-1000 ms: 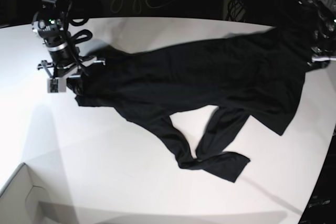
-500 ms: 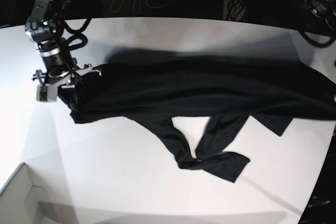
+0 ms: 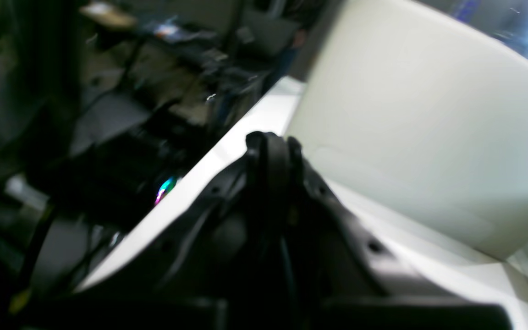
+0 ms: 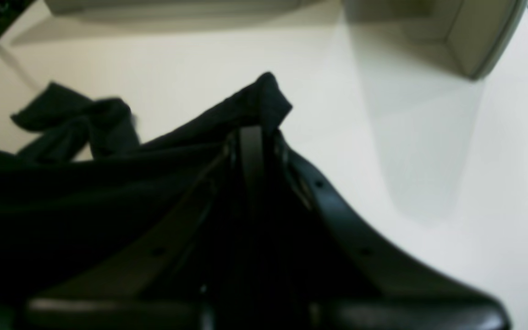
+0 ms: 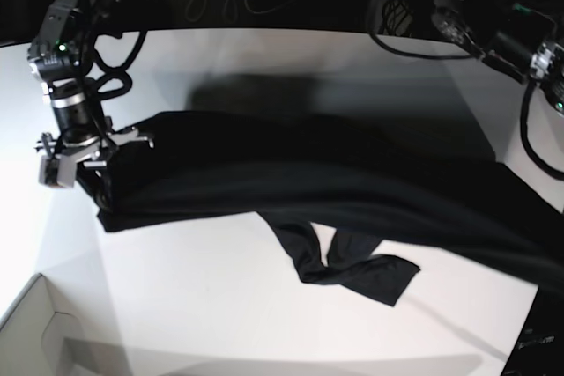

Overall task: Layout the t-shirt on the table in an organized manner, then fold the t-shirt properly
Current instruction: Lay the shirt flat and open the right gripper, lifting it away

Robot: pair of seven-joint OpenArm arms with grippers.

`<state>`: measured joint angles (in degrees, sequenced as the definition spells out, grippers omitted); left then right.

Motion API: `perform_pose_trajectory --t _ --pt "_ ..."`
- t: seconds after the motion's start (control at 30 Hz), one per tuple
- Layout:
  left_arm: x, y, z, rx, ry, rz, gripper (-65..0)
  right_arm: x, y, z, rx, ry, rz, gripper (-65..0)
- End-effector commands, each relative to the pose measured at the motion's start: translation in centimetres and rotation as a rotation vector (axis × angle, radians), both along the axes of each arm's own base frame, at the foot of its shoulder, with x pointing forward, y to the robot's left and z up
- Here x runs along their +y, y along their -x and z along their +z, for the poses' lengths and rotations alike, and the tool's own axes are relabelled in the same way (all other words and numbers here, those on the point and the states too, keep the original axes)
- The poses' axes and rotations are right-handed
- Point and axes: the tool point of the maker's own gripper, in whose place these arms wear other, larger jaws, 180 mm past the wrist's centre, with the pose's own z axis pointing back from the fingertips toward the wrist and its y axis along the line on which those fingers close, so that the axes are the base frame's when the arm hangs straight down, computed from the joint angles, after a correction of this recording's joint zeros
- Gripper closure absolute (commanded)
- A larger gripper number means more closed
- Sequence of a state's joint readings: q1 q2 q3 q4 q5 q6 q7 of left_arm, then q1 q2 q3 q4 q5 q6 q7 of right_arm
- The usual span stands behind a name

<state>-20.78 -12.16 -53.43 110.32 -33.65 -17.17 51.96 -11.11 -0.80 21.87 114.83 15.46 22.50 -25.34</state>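
Pulled further apart since the earlier frames: the shirt (image 5: 291,178), bunched and lying on the desk (image 5: 220,305) a second ago, now stretched into a long dark band from 9 o'clock to 4 o'clock of the base view, lifted along its lower edge. Right tool (image 5: 84,143) shifted outward toward 9 o'clock, pinching the shirt's end; in the right wrist view, jaws pressed together on a fold of black cloth (image 4: 255,105) poking up past the tips. Left tool (image 3: 268,146) out of the base view past the edge at 4 o'clock, where the cloth runs off; in its own blurred wrist view, fingers close together, no cloth clearly discernible between them, so cannot tell what it grips. One sleeve (image 5: 352,266) hanging down and resting on the desk at 6 o'clock, crossed over itself. Corner of a white box (image 5: 35,332) at 7 o'clock, well apart from the shirt.
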Motion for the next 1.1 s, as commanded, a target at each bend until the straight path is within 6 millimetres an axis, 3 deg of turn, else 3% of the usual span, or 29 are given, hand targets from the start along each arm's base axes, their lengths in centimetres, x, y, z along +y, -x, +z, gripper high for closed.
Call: perform_pose_trajectory --t 0.0,0.23,0.37,0.5,0.63,0.93,1.07 --pt "0.0 0.2 2.8 -0.08 -0.046 0.005 0.0 -0.6 -0.4 2.1 -0.076 0.007 -0.013 0.0" --pt "-0.2 -0.1 8.0 -0.206 -0.084 -0.003 0.0 -1.8 -2.2 5.2 -0.171 0.008 -0.05 0.0" --pt "-1.0 -1.0 8.8 -0.226 -0.078 -0.032 0.0 -1.6 -3.7 6.7 -0.222 -0.011 -0.049 0.0" --pt "-3.5 -5.5 6.2 -0.136 -0.043 -0.148 0.0 -1.5 -5.6 6.7 -0.234 -0.066 -0.057 0.0" --pt "-4.7 -10.1 3.3 -0.119 0.036 -0.203 0.0 -1.7 -7.6 5.2 -0.199 -0.111 -0.058 0.0" --pt "-4.7 -17.6 -0.1 -0.074 0.122 -0.177 0.0 -1.9 -11.4 2.1 -0.103 -0.125 -0.067 0.0" --pt "-5.2 -20.9 -2.6 -0.014 0.163 -0.175 0.0 -3.0 -12.5 -1.2 0.004 -0.083 -0.077 0.0"
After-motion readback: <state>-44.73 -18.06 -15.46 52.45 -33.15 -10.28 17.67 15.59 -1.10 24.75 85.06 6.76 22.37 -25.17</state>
